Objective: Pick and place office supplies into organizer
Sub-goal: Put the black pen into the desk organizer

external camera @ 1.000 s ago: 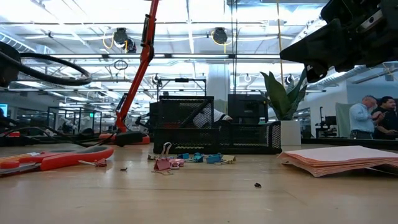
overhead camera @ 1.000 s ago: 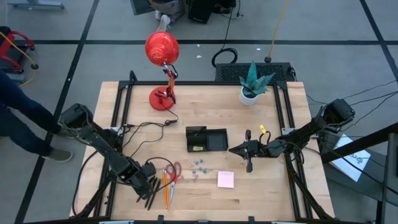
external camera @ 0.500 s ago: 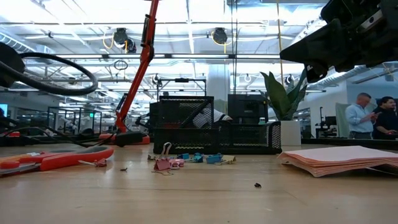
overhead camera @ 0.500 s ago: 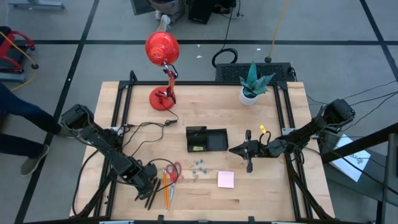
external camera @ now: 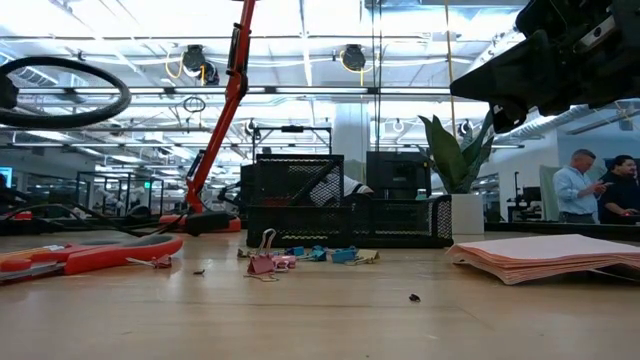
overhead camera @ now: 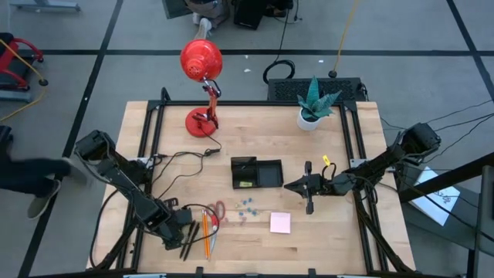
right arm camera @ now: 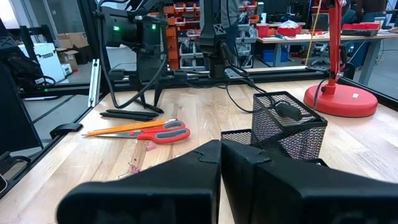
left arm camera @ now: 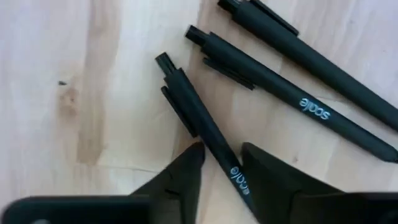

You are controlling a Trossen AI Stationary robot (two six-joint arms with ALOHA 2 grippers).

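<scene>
Three black pens [left arm camera: 292,93] lie side by side on the wood near the front left, next to the orange pencils [overhead camera: 206,234] and the red-handled scissors [overhead camera: 215,211]. My left gripper [left arm camera: 222,163] points down over the pens [overhead camera: 188,242], open, its fingers on either side of the nearest pen [left arm camera: 198,121]. Blue clips [overhead camera: 247,207] and the pink sticky-note pad [overhead camera: 280,222] lie toward the middle. The black organizer [overhead camera: 257,173] stands at the centre. My right gripper [overhead camera: 308,188] hangs level to its right, shut and empty. A small yellow piece [overhead camera: 326,161] lies behind it.
A red desk lamp [overhead camera: 201,69] stands at the back left, its cable running across the wood. A potted plant [overhead camera: 312,104] stands at the back right. A person's leg shows on the floor at the left. People stand in the room beyond the table.
My left gripper has rolled about its downward line above the black pens, staying over them. The cable loop of that arm has swung toward the left in the low view. The person on the floor at the left has walked on.
</scene>
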